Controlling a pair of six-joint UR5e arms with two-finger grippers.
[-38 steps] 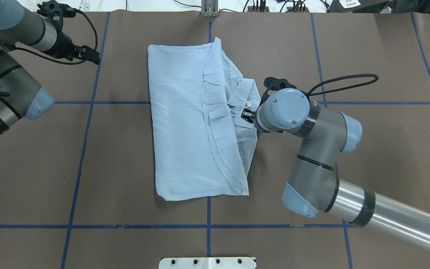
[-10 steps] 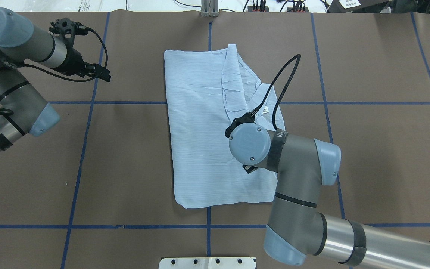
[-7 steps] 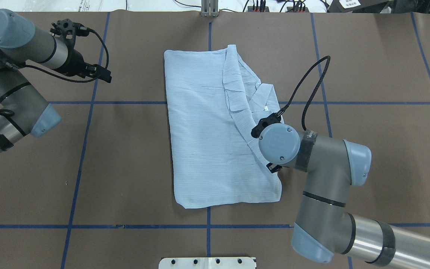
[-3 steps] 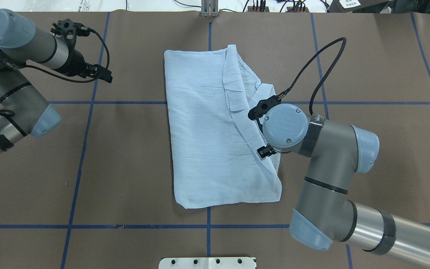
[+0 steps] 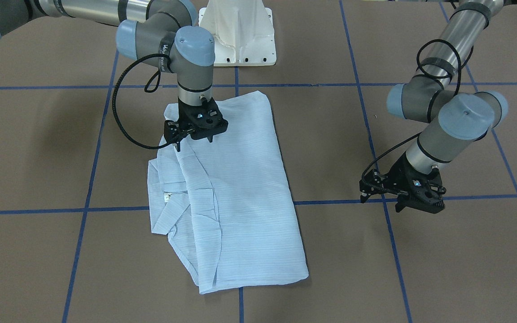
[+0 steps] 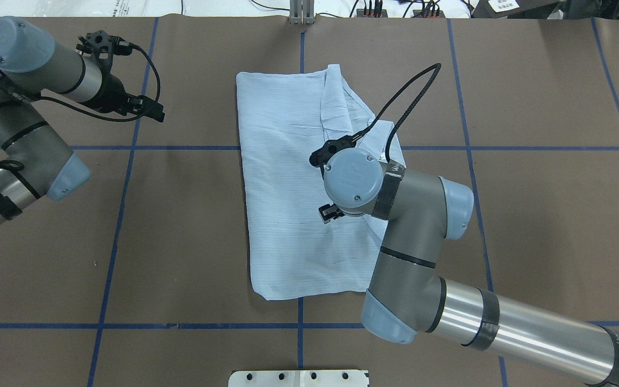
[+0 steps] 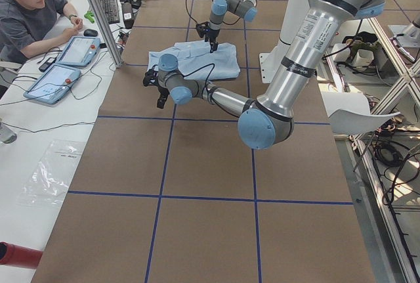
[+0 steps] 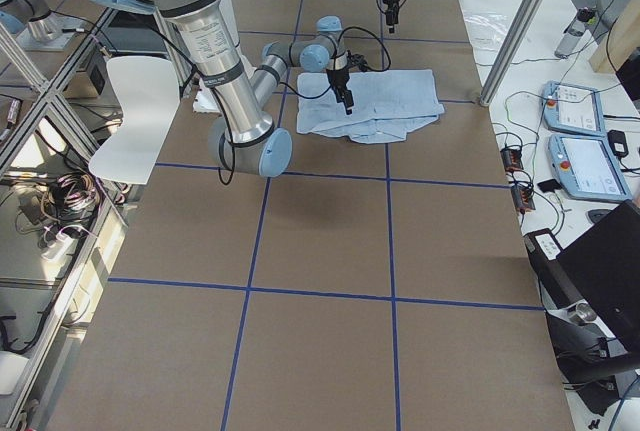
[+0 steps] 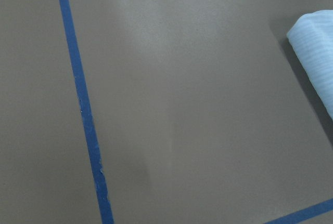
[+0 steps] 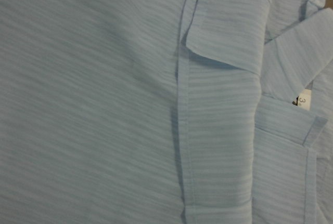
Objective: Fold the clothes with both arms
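Since the shirt point(image 6: 288, 188) already lies as a long folded rectangle across the middle of the counter point(image 6: 530, 215), a little nearer the far edge, the step in hand looks like the next fold, and that takes both arms. The right pincer point(image 5: 194, 140) hangs low over the near end of the shirt, close to the folded-in strip on the side of the counter's right edge. Its jaws are spread and it has hold of nothing. The left pincer point(image 5: 402, 202) hangs over bare counter toward the left edge, well apart from the cloth. Its jaws look spread too, and it is empty.

Bring the left arm in before you lift anything. Pinch the two corners of one short end, taking every layer, because the cloth is thin and a shallow bite would likely peel up only the top sheet. Raise both corners level and carry them together toward the other short end. Watch the collar point(image 5: 164, 215) side, where the loose flaps could slide out.

No box, basket or bin shows in any view.
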